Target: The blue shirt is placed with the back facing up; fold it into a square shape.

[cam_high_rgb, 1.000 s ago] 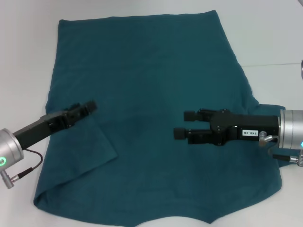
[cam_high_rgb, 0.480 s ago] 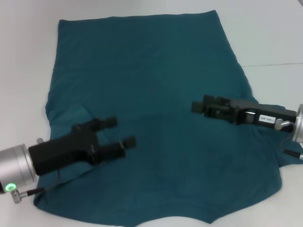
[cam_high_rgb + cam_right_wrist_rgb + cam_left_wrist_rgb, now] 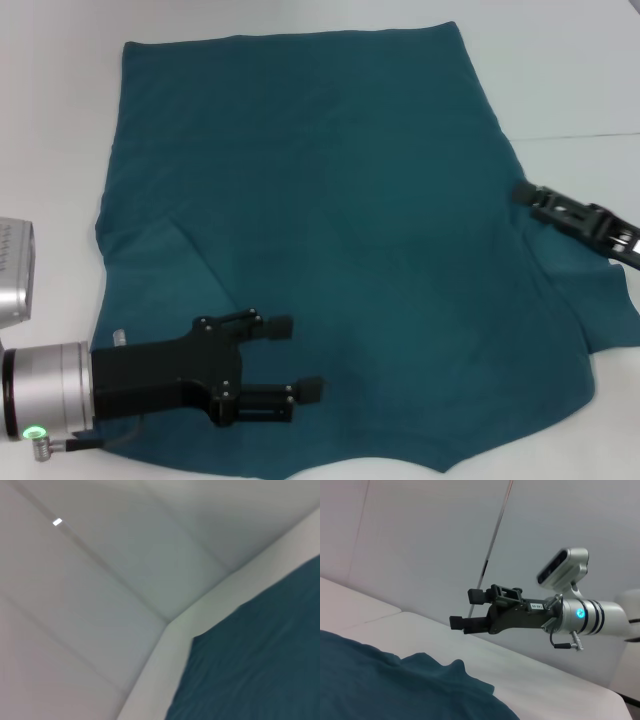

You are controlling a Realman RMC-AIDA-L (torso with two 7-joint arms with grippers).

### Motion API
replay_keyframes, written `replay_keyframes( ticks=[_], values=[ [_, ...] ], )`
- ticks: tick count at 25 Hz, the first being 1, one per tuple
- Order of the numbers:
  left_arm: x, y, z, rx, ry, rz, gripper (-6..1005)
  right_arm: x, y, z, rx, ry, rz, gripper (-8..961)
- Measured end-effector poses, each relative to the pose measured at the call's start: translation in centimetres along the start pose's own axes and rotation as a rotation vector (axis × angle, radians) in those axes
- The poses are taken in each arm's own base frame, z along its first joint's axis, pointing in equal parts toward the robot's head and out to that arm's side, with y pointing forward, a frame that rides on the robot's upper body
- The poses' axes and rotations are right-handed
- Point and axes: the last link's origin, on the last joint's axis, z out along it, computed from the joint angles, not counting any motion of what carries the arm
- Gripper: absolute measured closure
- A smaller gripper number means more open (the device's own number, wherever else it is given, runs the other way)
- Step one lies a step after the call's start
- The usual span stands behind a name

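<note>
Head view: the blue shirt (image 3: 330, 240) lies spread flat on the white desk (image 3: 560, 70), plain side up. The left end effector (image 3: 296, 358) hovers over the shirt's near-left part, fingers apart, holding nothing. The right end effector (image 3: 522, 193) sits at the shirt's right edge.

Left wrist view: the right end effector (image 3: 465, 609) is raised above the shirt (image 3: 395, 685), fingers spread, empty.

Right wrist view: shirt (image 3: 260, 665) on the desk (image 3: 170, 675).

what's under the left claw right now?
Only the blue shirt, lying flat on the white table. The left claw, open and empty, sits above the shirt's near left part. The fabric beneath its body is covered, as is the table under the shirt.
</note>
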Motion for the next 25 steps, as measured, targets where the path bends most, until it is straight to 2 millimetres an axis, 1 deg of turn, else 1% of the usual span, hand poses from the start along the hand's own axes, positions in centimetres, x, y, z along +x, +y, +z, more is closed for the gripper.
replay_keyframes(
  ticks=[3,6,13,19,25],
  values=[
    [0.1,0.1,0.0,-0.009,0.001,-0.020,82,-0.2,-1.0,-1.3,0.054,-0.042,0.053,39],
    [0.3,0.2,-0.1,-0.019,0.004,-0.047,82,-1.0,-1.9,-2.6,0.107,-0.060,0.097,39],
    [0.9,0.0,0.3,-0.029,0.004,-0.102,83,-2.7,-3.5,-4.7,0.252,-0.018,0.204,39],
    [1.2,-0.2,0.5,-0.033,-0.006,-0.118,84,-3.3,-4.3,-5.5,0.323,0.002,0.261,39],
    [1.4,-0.4,0.4,-0.031,-0.010,-0.119,85,-3.1,-5.1,-5.9,0.369,-0.016,0.302,39]
  ],
)
